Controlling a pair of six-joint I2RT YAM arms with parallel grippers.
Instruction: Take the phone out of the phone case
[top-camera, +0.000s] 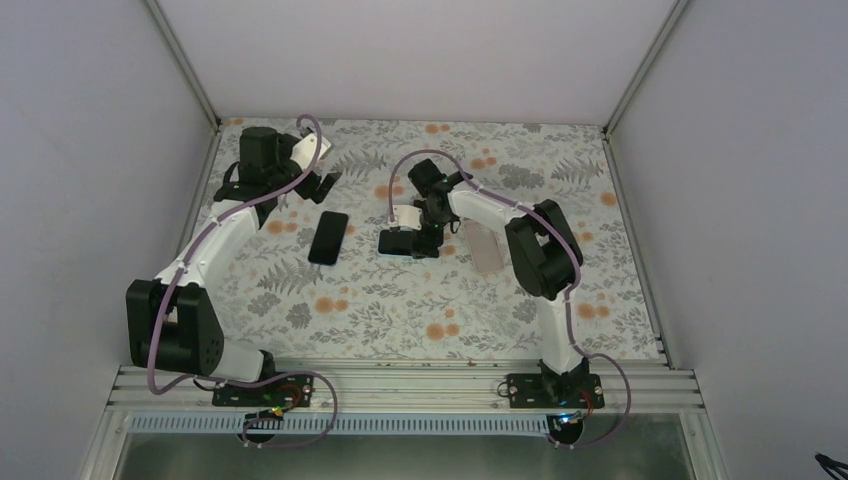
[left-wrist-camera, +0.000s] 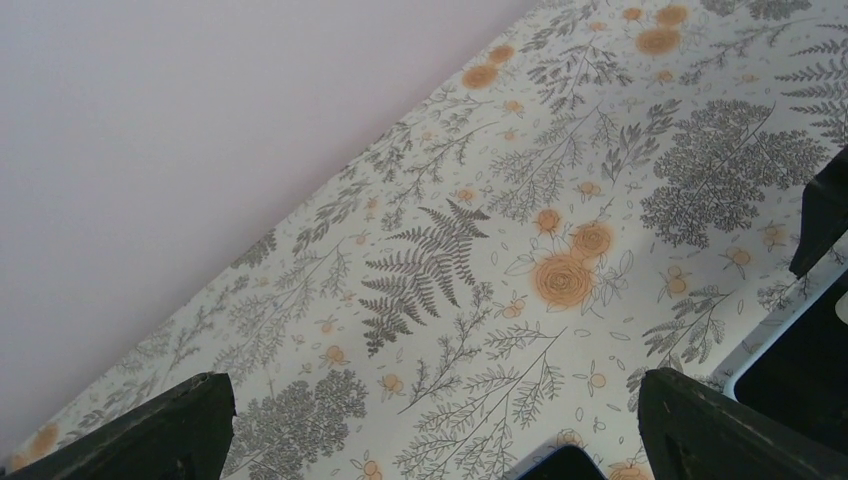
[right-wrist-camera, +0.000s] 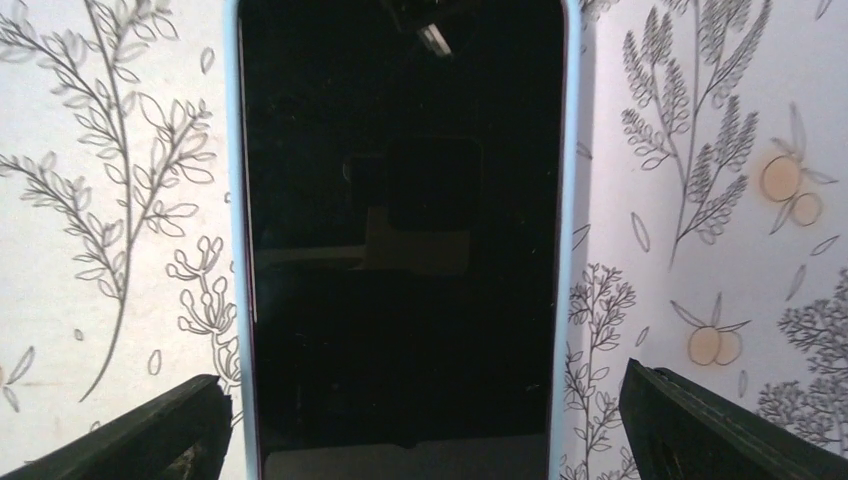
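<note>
Phone (right-wrist-camera: 400, 250), dark screen up, in pale blue phone case (right-wrist-camera: 232, 250), flat on floral table (top-camera: 400, 320) near centre. Right gripper (right-wrist-camera: 422, 380) over it, fingers spread wide either side of case, gripping nothing. Bare black phone (top-camera: 328, 237) at 9 o'clock; pale flat rectangle (top-camera: 485, 245) at 3 o'clock. Left gripper (left-wrist-camera: 437, 382) at 12 o'clock of bare phone, spread wide, empty.

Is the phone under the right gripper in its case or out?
In: a pale case rim hugs both long edges of the phone's dark screen.

White tablecloth (top-camera: 400, 320) with grey ferns and orange blossoms; black phone (right-wrist-camera: 400, 250) in pale-blue case (right-wrist-camera: 233, 250).
</note>
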